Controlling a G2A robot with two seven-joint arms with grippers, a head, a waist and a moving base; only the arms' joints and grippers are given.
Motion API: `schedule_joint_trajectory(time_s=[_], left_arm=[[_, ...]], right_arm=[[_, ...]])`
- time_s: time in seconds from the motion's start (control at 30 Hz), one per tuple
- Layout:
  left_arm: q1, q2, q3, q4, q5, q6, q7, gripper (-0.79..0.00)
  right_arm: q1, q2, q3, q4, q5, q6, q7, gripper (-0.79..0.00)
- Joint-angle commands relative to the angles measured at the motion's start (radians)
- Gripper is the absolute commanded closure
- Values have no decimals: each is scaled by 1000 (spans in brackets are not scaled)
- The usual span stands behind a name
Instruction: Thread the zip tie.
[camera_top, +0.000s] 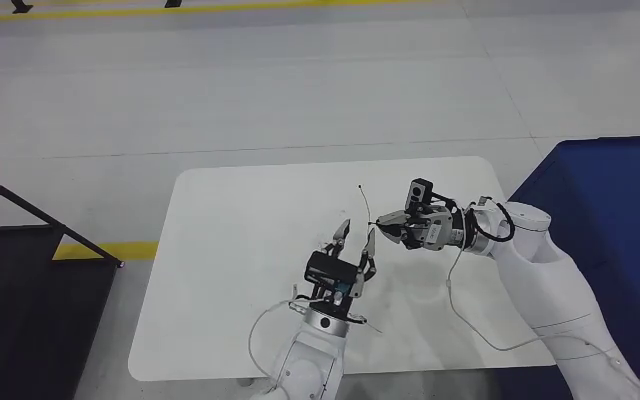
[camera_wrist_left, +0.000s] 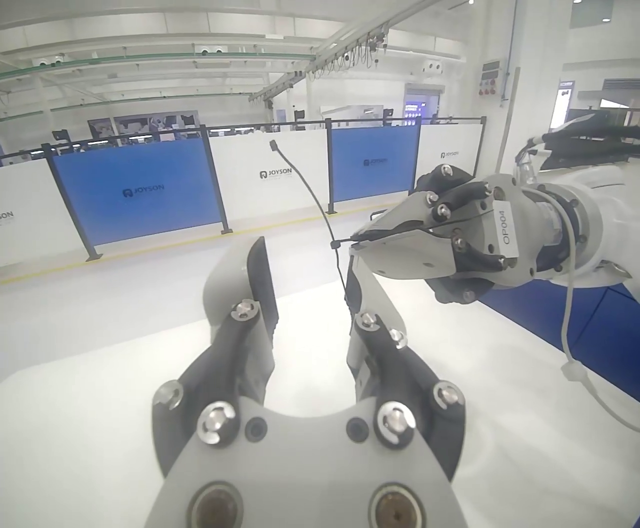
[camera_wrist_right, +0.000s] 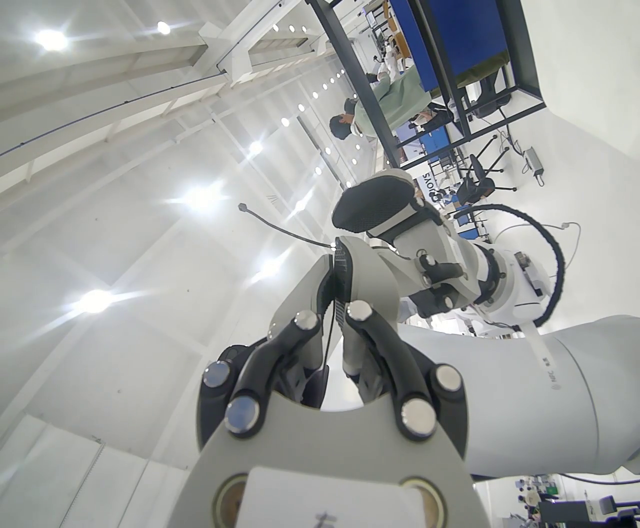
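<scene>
The zip tie is thin black plastic, matt and smooth. Above the table, whose white top looks smooth and matt, the right gripper and left gripper have smooth pale grey shells, black finely ribbed pads and glossy metal screws.

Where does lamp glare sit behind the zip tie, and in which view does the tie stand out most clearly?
Right wrist view: ceiling lamps flare into starry glare close behind the zip tie, which reads as a dark line. Left wrist view: even light; the tie stands out best here, dark against the white barrier panel. Top view: it is a thin line over the white table.
</scene>
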Motion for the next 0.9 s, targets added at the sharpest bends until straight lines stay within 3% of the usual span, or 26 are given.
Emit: schedule_joint_trajectory(time_s=[0.0, 0.13, 0.27, 0.4, 0.47, 0.87], left_arm=[[2, 0, -1, 0, 5, -2, 1, -228], [3, -2, -2, -2, 10, -9, 5, -160], [4, -4, -3, -1, 9, -8, 10, -188], [1, -6, -2, 1, 10, -12, 8, -95], [1, -7, -2, 2, 11, -14, 7, 0], [12, -9, -10, -6, 30, -28, 6, 0]], right_arm=[[0, 0, 0, 0, 0, 0, 0, 0], [0, 0, 0, 0, 0, 0, 0, 0], [0, 0, 0, 0, 0, 0, 0, 0], [0, 0, 0, 0, 0, 0, 0, 0], [0, 0, 0, 0, 0, 0, 0, 0], [-5, -1, 5, -7, 11, -14, -17, 0]])
